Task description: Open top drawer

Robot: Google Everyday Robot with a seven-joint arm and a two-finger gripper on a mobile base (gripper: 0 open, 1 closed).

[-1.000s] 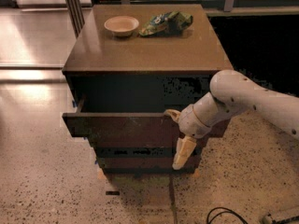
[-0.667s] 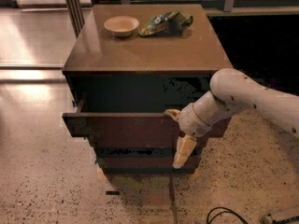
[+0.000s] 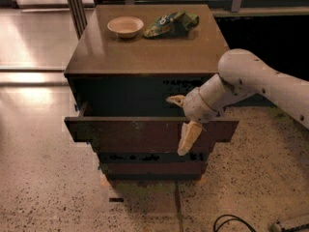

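Observation:
The top drawer (image 3: 130, 134) is a wide dark reddish-brown front. It stands pulled out from the cabinet (image 3: 145, 57), with a dark gap behind it. My gripper (image 3: 176, 125) is at the drawer's top edge, right of centre. One pale finger (image 3: 175, 99) reaches behind the front, over the drawer's inside. The other finger (image 3: 187, 138) hangs down in front of the front. The fingers are spread wide apart and straddle the front. My white arm comes in from the right.
A small pale bowl (image 3: 125, 26) and a green crumpled bag (image 3: 172, 24) lie on the cabinet top. Two shorter drawer fronts (image 3: 149, 168) sit shut below. A black cable (image 3: 231, 222) lies on the speckled floor at the lower right. A metal post (image 3: 75, 6) stands behind the cabinet's left side.

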